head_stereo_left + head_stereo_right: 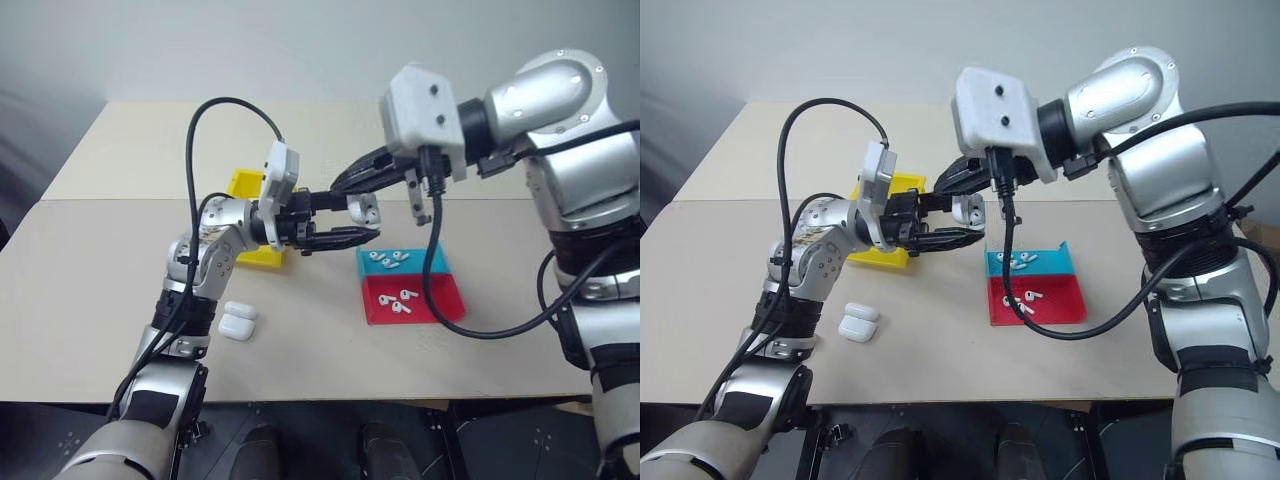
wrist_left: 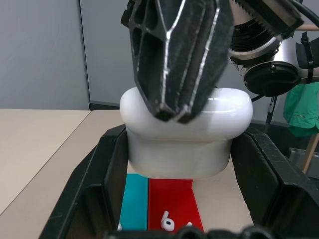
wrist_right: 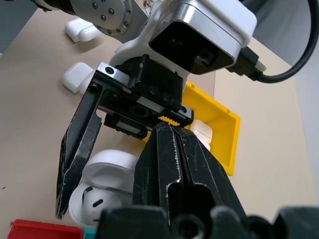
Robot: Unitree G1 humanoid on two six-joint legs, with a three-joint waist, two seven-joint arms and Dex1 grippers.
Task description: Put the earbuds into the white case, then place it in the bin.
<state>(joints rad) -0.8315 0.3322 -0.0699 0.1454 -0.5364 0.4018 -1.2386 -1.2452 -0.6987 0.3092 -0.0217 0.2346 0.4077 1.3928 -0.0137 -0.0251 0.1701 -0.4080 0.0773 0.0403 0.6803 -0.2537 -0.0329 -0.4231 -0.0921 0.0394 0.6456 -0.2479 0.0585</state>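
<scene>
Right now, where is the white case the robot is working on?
The white case is held up off the table in the left tool, above and just left of the blue tray, with the shut right tool pressing on it.

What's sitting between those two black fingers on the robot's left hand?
A white case, clamped between the left gripper's fingers, plainest in the left wrist view.
</scene>
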